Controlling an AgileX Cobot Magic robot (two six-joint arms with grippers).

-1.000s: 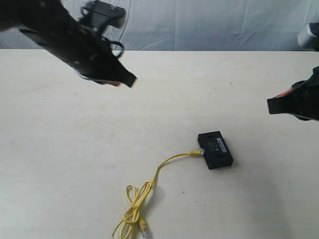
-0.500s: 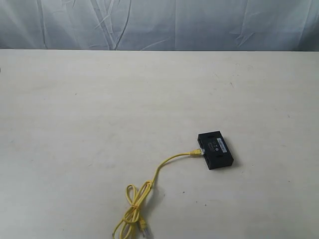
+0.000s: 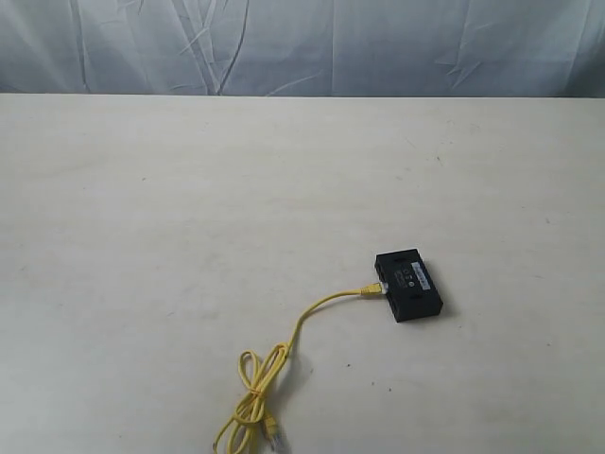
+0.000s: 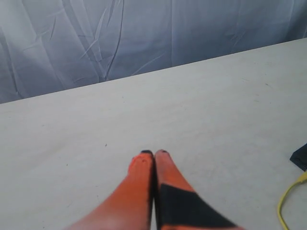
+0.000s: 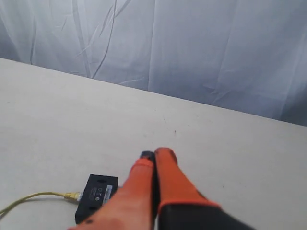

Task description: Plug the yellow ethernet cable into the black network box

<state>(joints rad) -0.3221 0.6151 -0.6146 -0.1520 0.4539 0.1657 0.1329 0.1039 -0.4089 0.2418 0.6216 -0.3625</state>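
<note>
The black network box (image 3: 408, 285) lies flat on the pale table, right of middle and toward the front. The yellow ethernet cable (image 3: 317, 307) has one plug seated in the box's left side; its tied loop (image 3: 255, 392) rests near the front edge with the free plug beside it. Neither arm shows in the exterior view. In the left wrist view my left gripper (image 4: 154, 153) is shut and holds nothing, high over bare table, with a corner of the box (image 4: 301, 157) and a bit of cable (image 4: 288, 203) at the edge. My right gripper (image 5: 153, 154) is shut and holds nothing, above and apart from the box (image 5: 96, 191) and the cable (image 5: 36, 197).
A wrinkled grey-blue cloth backdrop (image 3: 302, 45) hangs behind the table's far edge (image 3: 302, 96). The table (image 3: 189, 208) is a wide pale surface.
Both arms, which hung over the table's left and right a second ago, have withdrawn out of the exterior view. The box and the cable have not moved.
</note>
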